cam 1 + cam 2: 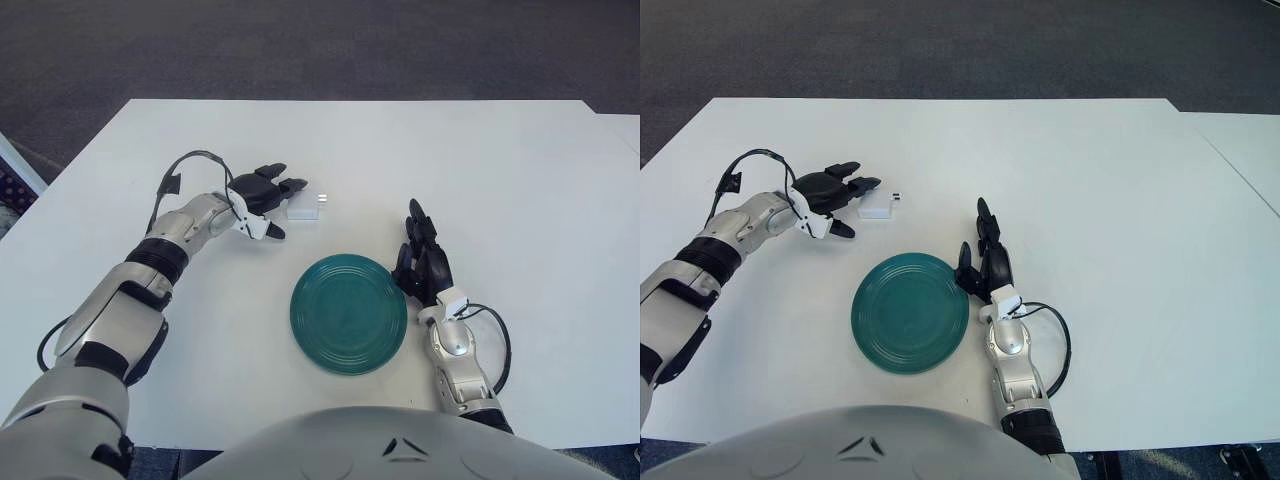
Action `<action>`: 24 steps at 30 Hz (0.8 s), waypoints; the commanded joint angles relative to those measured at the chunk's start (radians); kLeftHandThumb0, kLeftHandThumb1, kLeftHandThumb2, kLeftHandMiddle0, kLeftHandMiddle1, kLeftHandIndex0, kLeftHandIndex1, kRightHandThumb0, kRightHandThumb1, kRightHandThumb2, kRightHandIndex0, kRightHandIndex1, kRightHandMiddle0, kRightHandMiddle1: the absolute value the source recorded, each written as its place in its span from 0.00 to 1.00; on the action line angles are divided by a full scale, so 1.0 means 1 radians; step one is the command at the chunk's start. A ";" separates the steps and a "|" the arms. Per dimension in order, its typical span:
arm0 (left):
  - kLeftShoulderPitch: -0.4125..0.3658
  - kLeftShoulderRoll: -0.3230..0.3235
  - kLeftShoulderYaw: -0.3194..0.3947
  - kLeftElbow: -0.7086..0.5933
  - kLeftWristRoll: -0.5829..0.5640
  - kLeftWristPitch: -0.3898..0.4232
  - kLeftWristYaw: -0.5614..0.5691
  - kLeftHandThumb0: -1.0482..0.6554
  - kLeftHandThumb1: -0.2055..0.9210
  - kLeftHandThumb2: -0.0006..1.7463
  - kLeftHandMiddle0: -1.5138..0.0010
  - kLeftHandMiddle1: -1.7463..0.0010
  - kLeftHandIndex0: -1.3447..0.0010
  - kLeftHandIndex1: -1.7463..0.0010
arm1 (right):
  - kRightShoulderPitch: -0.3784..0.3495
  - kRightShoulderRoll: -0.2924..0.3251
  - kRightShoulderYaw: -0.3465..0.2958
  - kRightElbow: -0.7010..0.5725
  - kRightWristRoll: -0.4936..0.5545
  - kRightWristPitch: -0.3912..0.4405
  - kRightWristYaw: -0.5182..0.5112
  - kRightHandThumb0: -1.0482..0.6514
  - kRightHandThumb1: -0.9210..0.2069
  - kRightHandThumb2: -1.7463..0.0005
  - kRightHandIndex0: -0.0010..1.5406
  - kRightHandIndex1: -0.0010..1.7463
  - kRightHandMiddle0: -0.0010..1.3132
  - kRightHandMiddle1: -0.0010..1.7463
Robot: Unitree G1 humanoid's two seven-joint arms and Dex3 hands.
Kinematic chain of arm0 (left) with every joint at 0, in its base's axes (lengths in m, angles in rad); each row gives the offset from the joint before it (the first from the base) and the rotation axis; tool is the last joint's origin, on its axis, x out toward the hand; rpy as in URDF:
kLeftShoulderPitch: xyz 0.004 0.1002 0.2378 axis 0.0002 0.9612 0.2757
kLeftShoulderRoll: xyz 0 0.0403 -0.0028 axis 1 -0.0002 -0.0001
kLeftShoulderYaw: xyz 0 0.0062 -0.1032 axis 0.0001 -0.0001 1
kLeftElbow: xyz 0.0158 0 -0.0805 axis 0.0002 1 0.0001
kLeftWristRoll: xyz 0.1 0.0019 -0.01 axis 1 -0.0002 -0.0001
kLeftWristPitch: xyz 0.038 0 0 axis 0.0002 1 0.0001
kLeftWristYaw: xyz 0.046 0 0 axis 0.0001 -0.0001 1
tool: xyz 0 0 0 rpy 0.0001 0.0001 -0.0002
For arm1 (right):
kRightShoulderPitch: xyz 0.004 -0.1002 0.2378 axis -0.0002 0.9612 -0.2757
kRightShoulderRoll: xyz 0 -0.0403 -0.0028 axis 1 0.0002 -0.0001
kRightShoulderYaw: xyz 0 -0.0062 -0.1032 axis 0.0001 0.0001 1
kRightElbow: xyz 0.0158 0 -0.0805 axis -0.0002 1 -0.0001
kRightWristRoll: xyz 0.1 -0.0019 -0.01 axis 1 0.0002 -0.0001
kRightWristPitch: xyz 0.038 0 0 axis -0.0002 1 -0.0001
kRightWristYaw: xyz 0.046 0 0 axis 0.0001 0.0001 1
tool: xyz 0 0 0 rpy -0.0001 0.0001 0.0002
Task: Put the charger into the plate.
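Your left robot hand (262,192) sits just left of charger (304,210), fingers spread, grasping nothing. Charger lies on bench (500,180), beyond plate (349,313), apart from it. Your right robot hand (423,262) shows at plate's right rim, fingers extended, empty.

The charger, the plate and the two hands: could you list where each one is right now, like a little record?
charger: white, lying on the white table, beyond the plate
plate: green, bare, near the table's front edge
left hand: beside the charger on its left, fingers spread, not gripping it
right hand: idle, just right of the plate's rim
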 commanded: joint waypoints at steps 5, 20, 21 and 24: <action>-0.036 -0.029 0.001 0.045 -0.016 0.034 0.023 0.00 1.00 0.21 1.00 1.00 1.00 0.80 | 0.015 -0.014 -0.010 0.066 0.003 0.024 0.010 0.04 0.00 0.46 0.00 0.00 0.00 0.00; -0.056 -0.102 0.016 0.082 -0.072 0.150 -0.004 0.00 1.00 0.27 1.00 1.00 1.00 0.76 | -0.010 0.002 -0.017 0.115 0.021 -0.007 0.022 0.04 0.00 0.46 0.00 0.00 0.00 0.00; -0.059 -0.107 0.016 0.088 -0.075 0.156 -0.002 0.00 1.00 0.28 0.99 1.00 1.00 0.75 | -0.009 0.003 -0.016 0.114 0.017 -0.007 0.019 0.04 0.00 0.46 0.00 0.00 0.00 0.00; -0.070 -0.127 0.015 0.116 -0.085 0.174 0.006 0.00 1.00 0.30 0.97 0.99 1.00 0.71 | -0.002 0.002 -0.010 0.103 0.007 -0.013 0.018 0.04 0.00 0.47 0.00 0.00 0.00 0.00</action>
